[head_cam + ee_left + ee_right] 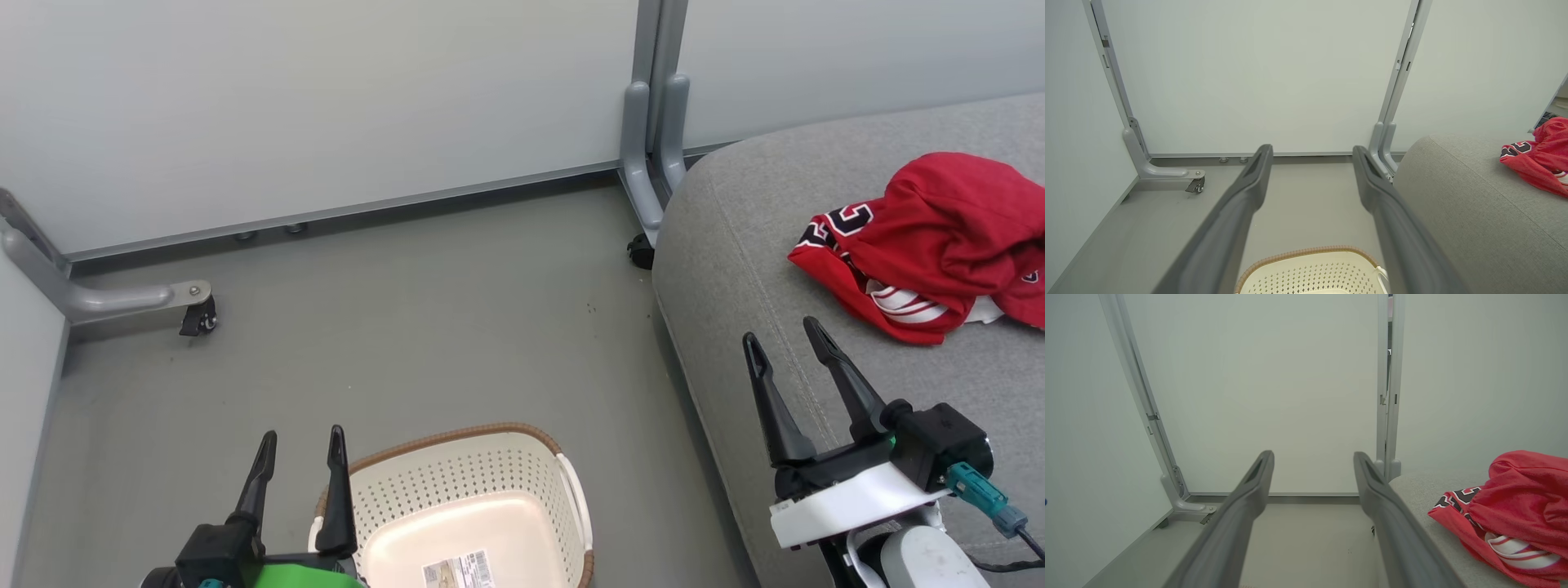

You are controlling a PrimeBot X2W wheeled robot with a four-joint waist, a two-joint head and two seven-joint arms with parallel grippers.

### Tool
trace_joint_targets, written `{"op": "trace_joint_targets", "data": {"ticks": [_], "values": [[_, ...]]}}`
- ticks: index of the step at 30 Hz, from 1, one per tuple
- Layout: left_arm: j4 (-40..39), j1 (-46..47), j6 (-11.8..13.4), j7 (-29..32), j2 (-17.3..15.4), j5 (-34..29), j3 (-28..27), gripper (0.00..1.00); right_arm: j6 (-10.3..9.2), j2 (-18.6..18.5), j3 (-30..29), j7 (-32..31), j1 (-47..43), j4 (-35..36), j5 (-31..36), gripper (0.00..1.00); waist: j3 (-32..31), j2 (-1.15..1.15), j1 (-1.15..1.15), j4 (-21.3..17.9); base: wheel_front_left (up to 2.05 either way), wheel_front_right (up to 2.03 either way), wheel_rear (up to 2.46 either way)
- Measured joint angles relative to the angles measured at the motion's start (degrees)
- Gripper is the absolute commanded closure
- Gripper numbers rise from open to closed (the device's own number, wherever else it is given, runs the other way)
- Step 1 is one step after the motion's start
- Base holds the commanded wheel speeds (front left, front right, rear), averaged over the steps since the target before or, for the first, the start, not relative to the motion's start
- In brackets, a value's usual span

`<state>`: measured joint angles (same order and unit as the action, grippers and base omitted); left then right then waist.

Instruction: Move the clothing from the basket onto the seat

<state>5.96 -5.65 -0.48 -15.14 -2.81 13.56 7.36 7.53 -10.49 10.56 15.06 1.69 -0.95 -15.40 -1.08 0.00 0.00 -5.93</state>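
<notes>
The red clothing (939, 237) lies crumpled on the light-grey seat (735, 245) at the right, with black-and-white numerals and white trim showing. It also shows as a red heap (1541, 157) in the left wrist view and a larger one (1519, 514) in the right wrist view. The cream perforated basket (473, 482) with its brown rim stands on the floor at the bottom centre, its inside bare apart from a label. My left gripper (300, 445) is open just left of the basket. My right gripper (784, 335) is open above the seat's front edge, short of the clothing.
Pale partition panels close off the back, on grey metal feet with castors (200, 314) at the left and a post (653, 122) by the seat's corner. Grey floor (408, 327) lies between the panels, the basket and the seat.
</notes>
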Motion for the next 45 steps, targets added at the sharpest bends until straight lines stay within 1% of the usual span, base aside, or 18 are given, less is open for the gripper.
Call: {"op": "trace_joint_targets", "data": {"ticks": [3,5,9,18,28,42,45], "values": [[0.1,0.0,0.4,0.0,0.0,0.0,0.0,0.00,0.00,1.0,-0.2,0.0,-0.3,0.0,0.1,0.00,-0.5,0.00,0.00,0.9,0.00,0.00,0.00],[0.1,-0.1,1.0,0.0,0.0,0.0,0.0,0.00,0.01,1.0,0.0,0.0,-0.3,-0.1,0.4,0.00,-0.7,0.00,0.00,1.3,0.00,0.00,0.00],[0.2,-0.2,1.5,0.0,0.0,0.5,0.0,0.00,0.01,1.1,-0.1,0.0,-0.3,-0.1,0.4,0.00,-1.0,0.00,0.00,1.7,0.00,0.00,0.00],[0.2,-0.2,1.5,0.0,0.0,1.0,-0.1,0.00,0.00,1.3,-1.0,0.0,-0.3,0.0,0.4,0.00,-0.8,0.00,0.00,1.3,0.00,0.00,0.00],[0.3,-0.3,0.4,0.0,0.0,3.5,-0.9,0.00,0.00,1.2,-0.9,0.0,-0.3,-0.3,0.3,0.00,-0.5,0.00,0.00,0.8,0.00,0.00,0.00],[1.3,-0.3,0.2,0.0,0.0,3.5,-1.5,0.00,0.00,1.4,-0.8,0.0,-0.3,-0.7,-0.1,0.00,-0.4,0.00,0.00,0.9,0.00,0.00,0.00],[1.3,-0.5,-0.1,0.0,0.0,3.4,-1.6,0.00,0.00,1.6,-0.8,0.0,-0.3,-0.8,-0.2,0.00,-0.5,0.00,0.00,0.8,0.00,0.00,0.00]]}}
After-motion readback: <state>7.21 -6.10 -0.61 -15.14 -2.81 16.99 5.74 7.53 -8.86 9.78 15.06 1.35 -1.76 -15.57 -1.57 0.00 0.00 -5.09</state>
